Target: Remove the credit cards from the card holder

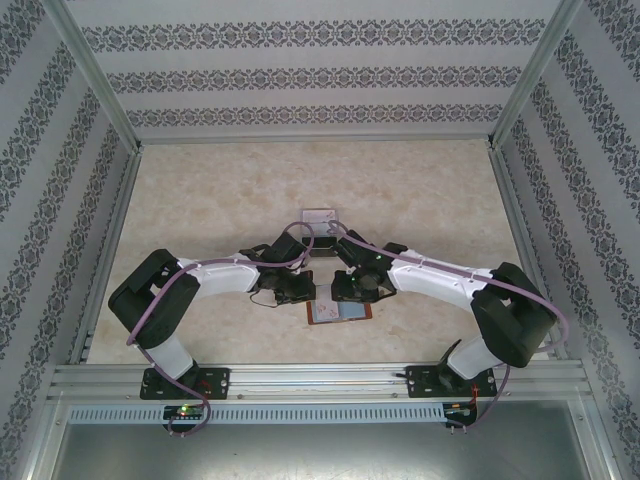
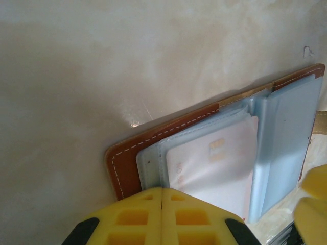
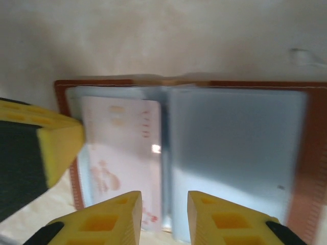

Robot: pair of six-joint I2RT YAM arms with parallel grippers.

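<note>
Open wallet [image 1: 340, 311] flat on table [image 1: 200, 190], front centre — pale card [image 3: 122, 153] in its sleeve [image 3: 235, 148]. Jaws: left gripper [image 2: 162, 217] together at wallet's edge; right gripper [image 3: 164, 214] apart by card's near corner. Card likely thin, stiff, slick — pinch that exposed edge.

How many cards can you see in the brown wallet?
1: a pale card with reddish print, in a clear sleeve on the left half of the wallet. More may hide behind other sleeves.

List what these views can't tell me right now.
- Top external: the card holder is small, partly under the arms; card count unclear.
- Left wrist: the left gripper hides the holder's near edge.
- Right wrist: blurred; print on the card is illegible; the right gripper covers its lower edge.
</note>
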